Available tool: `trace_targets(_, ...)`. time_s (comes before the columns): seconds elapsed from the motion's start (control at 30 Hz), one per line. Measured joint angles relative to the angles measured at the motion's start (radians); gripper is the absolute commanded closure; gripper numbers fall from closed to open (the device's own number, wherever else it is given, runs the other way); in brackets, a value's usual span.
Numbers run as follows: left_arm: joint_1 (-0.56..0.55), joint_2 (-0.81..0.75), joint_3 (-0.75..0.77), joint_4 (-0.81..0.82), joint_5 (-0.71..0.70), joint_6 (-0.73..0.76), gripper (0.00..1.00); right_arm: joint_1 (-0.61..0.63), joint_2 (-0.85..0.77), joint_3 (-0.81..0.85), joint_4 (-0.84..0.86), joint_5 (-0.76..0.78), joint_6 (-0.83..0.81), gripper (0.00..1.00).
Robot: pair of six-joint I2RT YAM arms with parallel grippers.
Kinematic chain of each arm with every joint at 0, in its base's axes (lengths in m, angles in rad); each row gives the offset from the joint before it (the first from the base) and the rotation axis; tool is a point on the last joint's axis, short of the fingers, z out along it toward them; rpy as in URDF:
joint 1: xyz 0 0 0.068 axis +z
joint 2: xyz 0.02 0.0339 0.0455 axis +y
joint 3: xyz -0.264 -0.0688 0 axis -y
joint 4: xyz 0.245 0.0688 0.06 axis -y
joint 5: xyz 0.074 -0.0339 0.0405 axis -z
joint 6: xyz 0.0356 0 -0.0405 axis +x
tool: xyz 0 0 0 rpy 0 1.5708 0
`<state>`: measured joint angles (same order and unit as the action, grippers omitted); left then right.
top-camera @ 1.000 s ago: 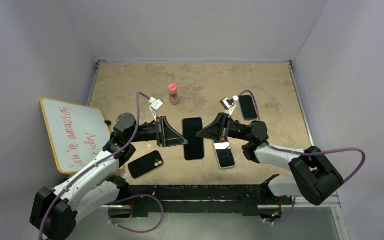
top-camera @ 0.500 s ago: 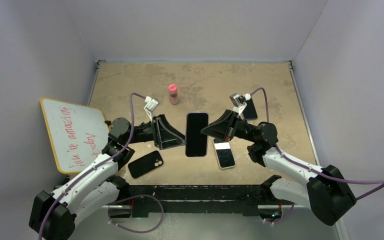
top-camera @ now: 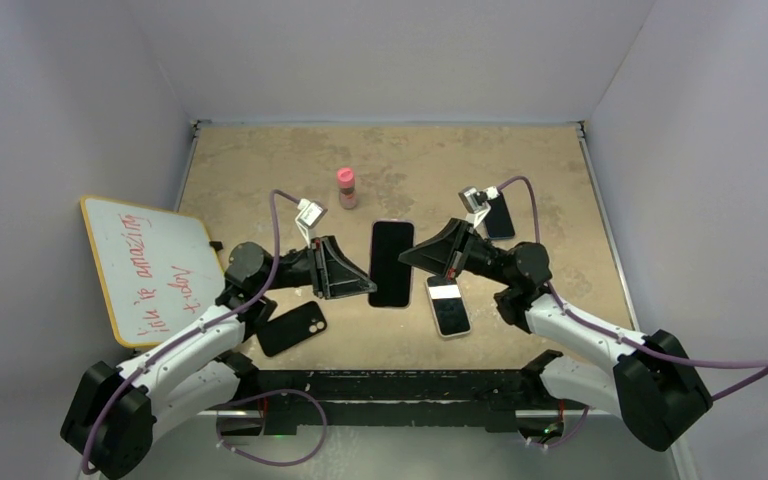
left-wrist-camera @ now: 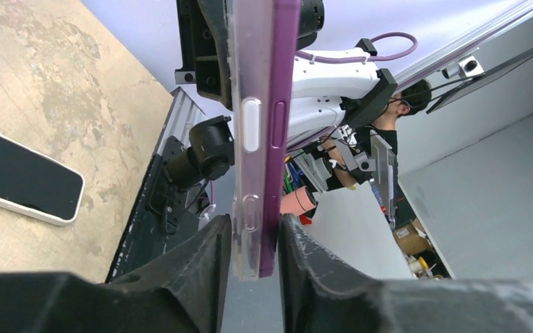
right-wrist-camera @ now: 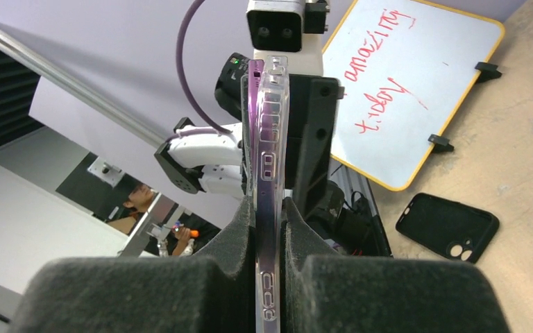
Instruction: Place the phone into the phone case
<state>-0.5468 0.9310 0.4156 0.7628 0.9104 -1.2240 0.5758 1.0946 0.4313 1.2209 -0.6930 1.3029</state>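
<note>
Obs: phone (top-camera: 391, 263) and clear case (left-wrist-camera: 246, 139) are held together off the desk (top-camera: 550, 170), screen up in the top view, between the two arms.

- Left hand (left-wrist-camera: 255, 243): closed, fingers pinching the stacked phone and case across their thickness at one long edge.
- Right hand (right-wrist-camera: 269, 229): closed the same way on the opposite edge, with the case wall (right-wrist-camera: 275, 139) and purple phone body (right-wrist-camera: 255, 83) sandwiched between its pads.
- In the left wrist view the purple edge (left-wrist-camera: 282, 104) sits beside the case's side wall rather than hidden behind it. Judgement: that edge is not fully seated.

Step in hand: press the phone home into the case.

Notes for doing it well:
- Squeeze through the thickness only, with no twist, because the clear wall looks flexible and could peel off.
- Work along one edge at a time. One hand clamps as anchor while the other closes near a corner.
- Line the case's button covers up with the phone's buttons.
- Risk: if either grip loosens, the stack drops toward the white phone (top-camera: 449, 306) lying just beside it below.
</note>
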Motion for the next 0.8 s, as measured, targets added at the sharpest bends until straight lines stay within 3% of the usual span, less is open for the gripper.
trace_targets(0.1, -0.004, 0.008, -0.002, 0.008, -0.003, 0.001, 1.00, 0.000, 0.000, 0.000, -0.029, 0.004, -0.014, 0.97)
trace_targets(0.27, -0.004, 0.005, 0.003, -0.103, -0.039, 0.084, 1.00, -0.005, -0.002, 0.001, -0.098, 0.023, -0.050, 0.73)
trace_targets(0.3, -0.004, 0.003, 0.005, -0.132, -0.047, 0.101, 1.00, -0.005, -0.002, 0.001, -0.116, 0.026, -0.055, 0.76)
trace_targets(0.37, -0.004, 0.000, 0.013, -0.208, -0.066, 0.146, 1.00, -0.005, -0.007, 0.003, -0.166, 0.035, -0.084, 0.92)
trace_targets(0.4, -0.005, -0.002, 0.018, -0.236, -0.072, 0.163, 0.96, -0.005, -0.010, 0.003, -0.191, 0.042, -0.097, 0.99)
trace_targets(0.6, -0.006, -0.029, 0.042, -0.335, -0.095, 0.209, 0.54, -0.005, -0.011, 0.013, -0.236, 0.042, -0.138, 1.00)
trace_targets(0.8, -0.005, -0.091, 0.077, -0.406, -0.152, 0.225, 0.42, -0.005, -0.011, 0.013, -0.232, -0.017, -0.153, 1.00)
